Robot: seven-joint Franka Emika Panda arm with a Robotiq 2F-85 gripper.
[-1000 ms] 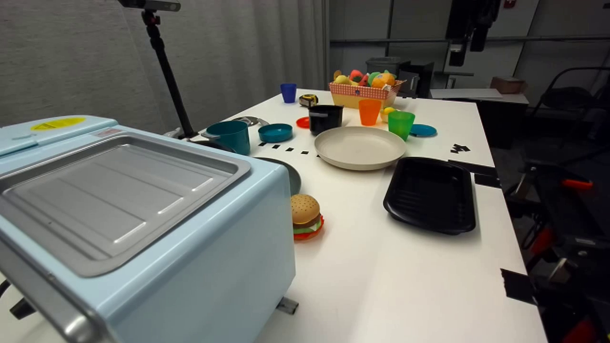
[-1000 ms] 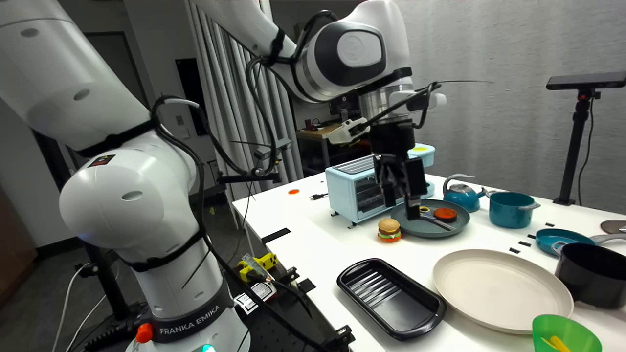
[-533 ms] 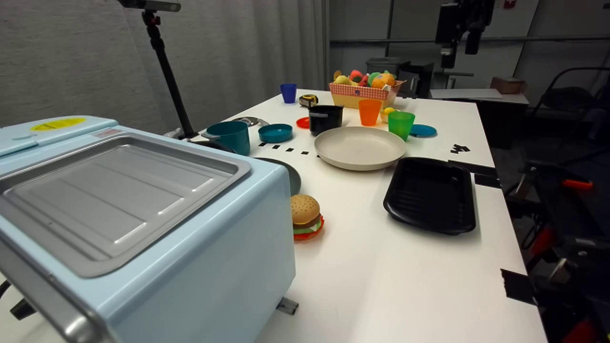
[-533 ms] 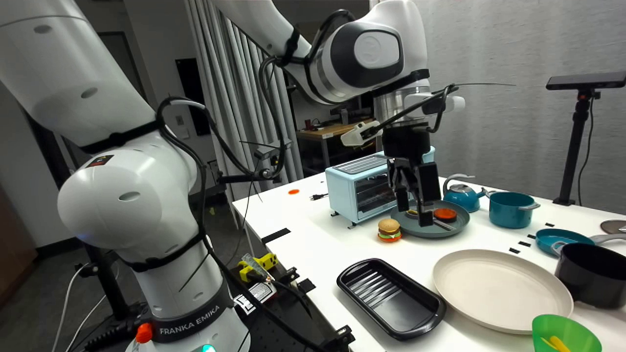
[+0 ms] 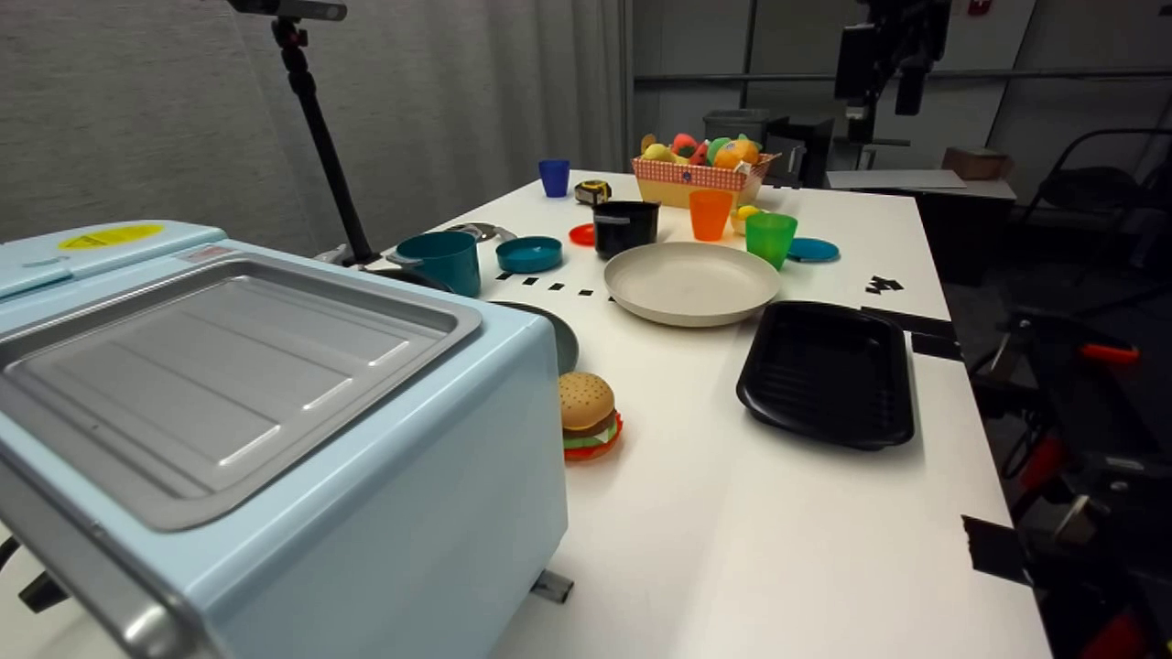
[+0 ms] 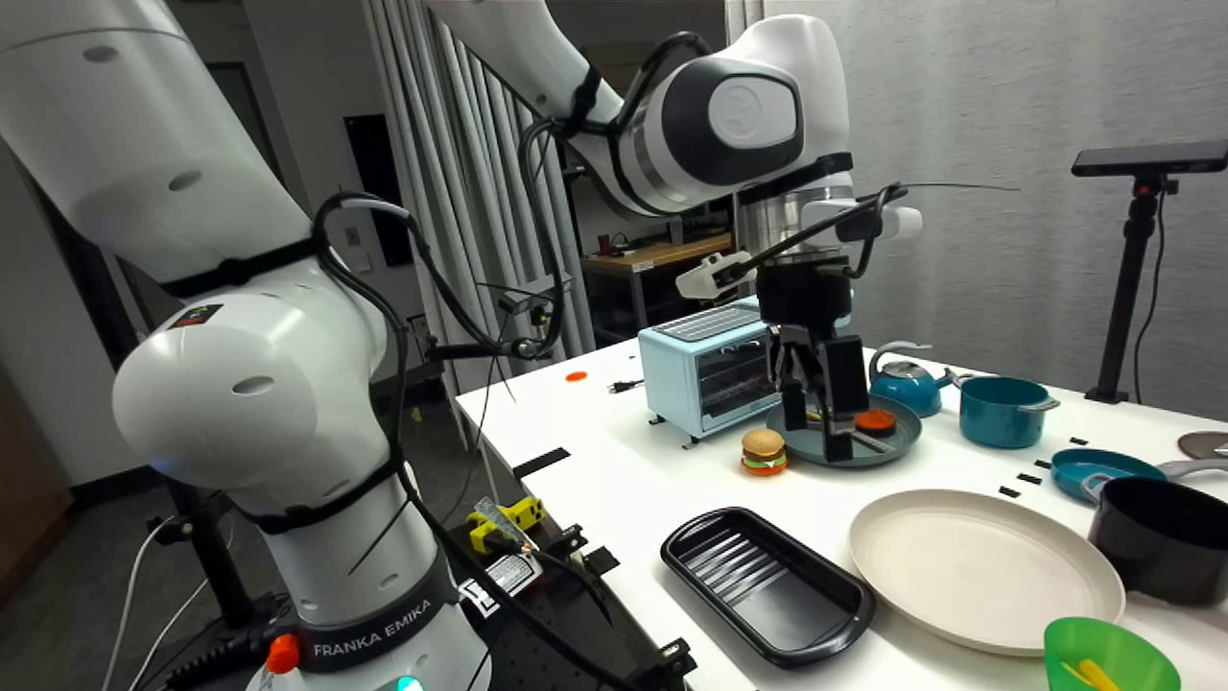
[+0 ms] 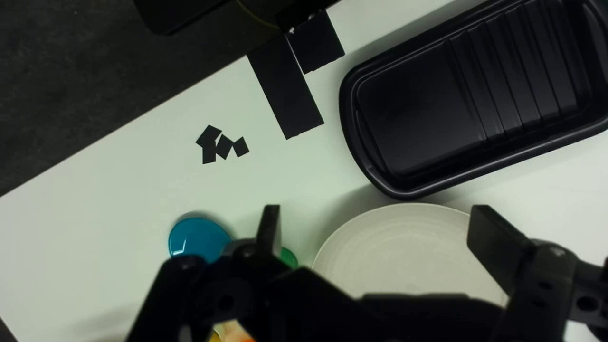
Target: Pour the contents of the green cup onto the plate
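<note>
The claw (image 6: 815,428) hangs lower in both exterior views than a second ago, shifted sideways toward the plate (image 6: 986,571).

In an exterior view, the white arm (image 6: 269,345) stands with its forearm (image 6: 528,58) slanting down to the bent wrist (image 6: 748,115); below it the gripper (image 6: 815,427) points downward, fingers (image 7: 496,247) spread wide apart.

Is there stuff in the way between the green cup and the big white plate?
Nothing visible. The green cup stands right beside the plate; the black tray and black pot stand along its other sides.
</note>
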